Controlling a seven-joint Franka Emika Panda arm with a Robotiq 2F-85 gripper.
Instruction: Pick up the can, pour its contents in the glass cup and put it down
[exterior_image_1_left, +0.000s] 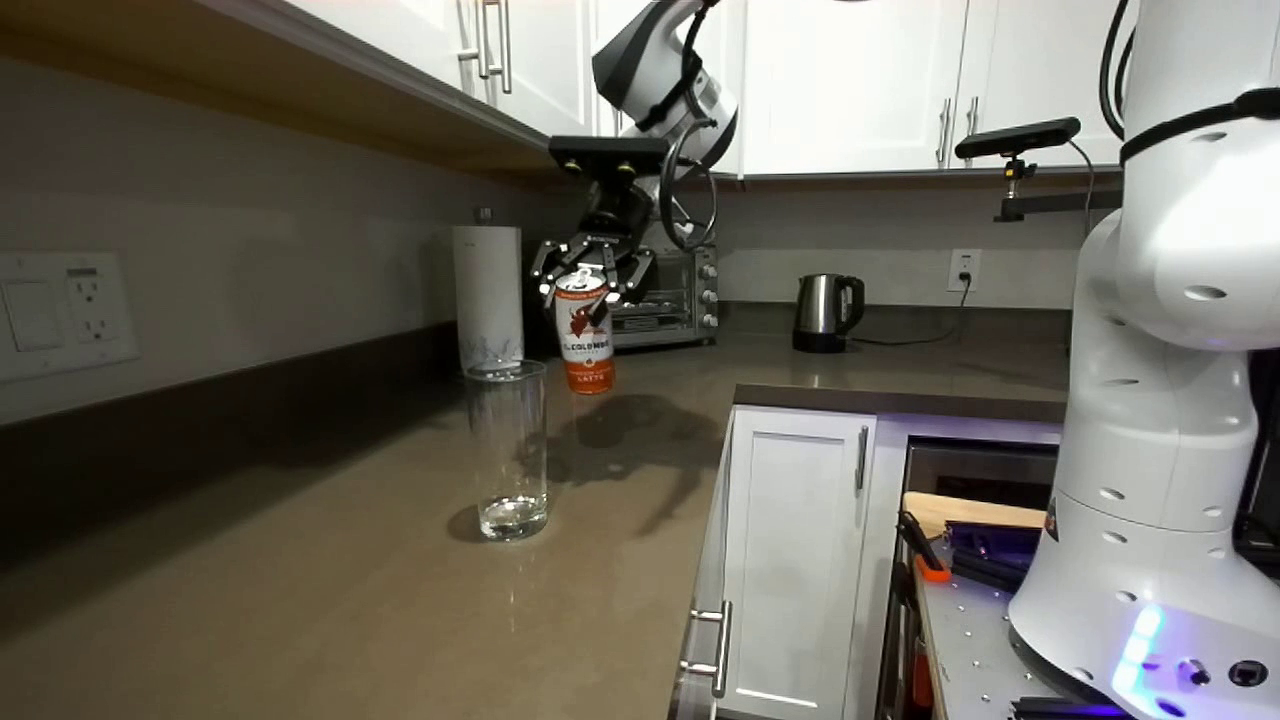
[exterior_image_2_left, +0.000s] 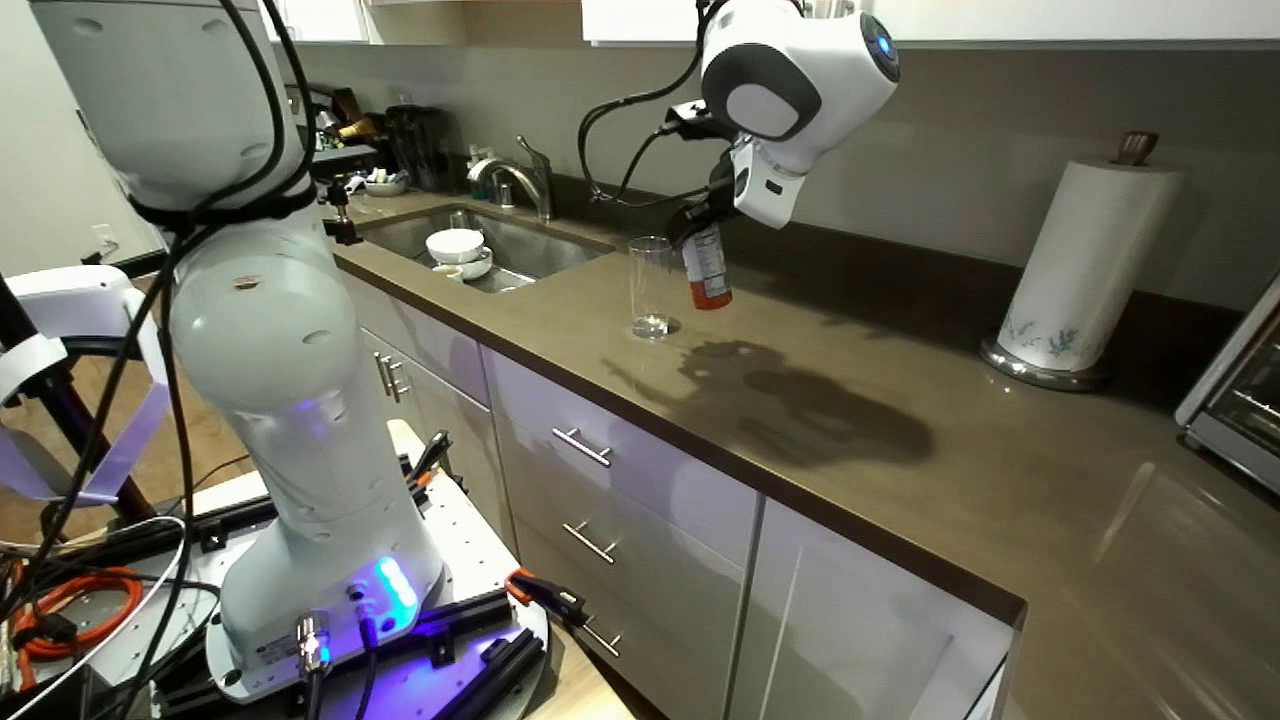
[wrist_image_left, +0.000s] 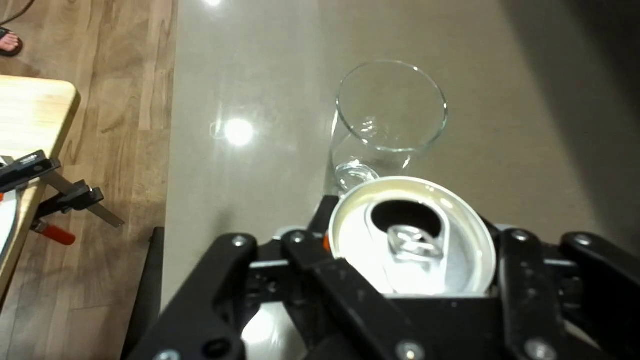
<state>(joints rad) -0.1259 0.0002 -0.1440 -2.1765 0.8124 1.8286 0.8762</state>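
My gripper (exterior_image_1_left: 577, 303) is shut on the can (exterior_image_1_left: 585, 345), its fingers gripping near the silver top. Held above the counter, the can leans slightly, its top toward the glass cup in an exterior view (exterior_image_2_left: 706, 265). In the wrist view the can's lid (wrist_image_left: 370, 260) shows an opened drinking hole facing the glass side. The clear glass cup (exterior_image_1_left: 510, 440) stands upright on the counter beside the can, and no liquid shows in it. From the wrist, the glass rim (wrist_image_left: 341, 117) appears just beyond the can, whose lid covers part of the glass's lower side.
A paper-towel roll (exterior_image_2_left: 1090, 265) stands by the wall, with a toaster oven (exterior_image_1_left: 665, 300) past it. A metal kettle (exterior_image_1_left: 822, 315) is farther back. Wall cabinets (exterior_image_1_left: 850, 85) hang overhead. A sink (exterior_image_2_left: 520, 265) with white bowls lies beyond the glass. The counter's front edge (exterior_image_2_left: 620, 395) runs nearby.
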